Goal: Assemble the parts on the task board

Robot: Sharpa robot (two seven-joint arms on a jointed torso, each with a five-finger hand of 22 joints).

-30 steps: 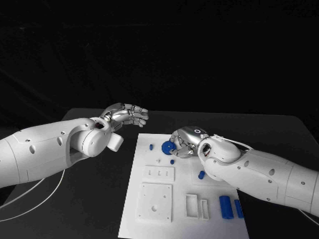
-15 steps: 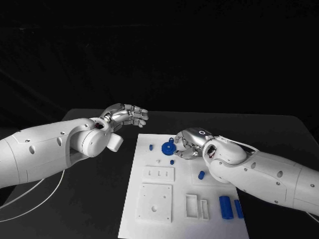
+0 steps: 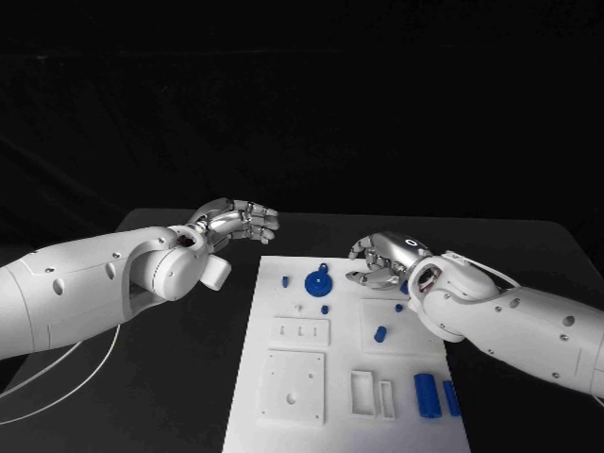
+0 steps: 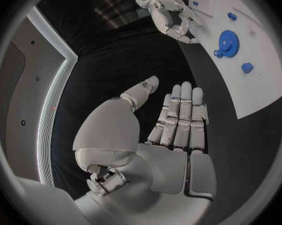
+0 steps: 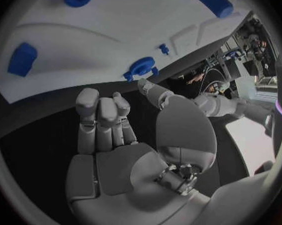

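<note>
Left hand (image 3: 237, 221) raised, empty; right hand (image 3: 382, 260) empty (fingers curled).

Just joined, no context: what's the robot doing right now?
It is assembling blue parts on the white task board. Neither robot hand holds anything. The right robot hand hangs over the board's far right edge, beside the blue gear lying flat on the board. The left robot hand hovers off the board's far left corner. Two long blue pieces lie at the near right.

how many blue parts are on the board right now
8 on the task board: small peg and gear at the far end, tiny piece, two pieces by the right hand, mid piece, two long bars near. The right hand may hide more.
</note>
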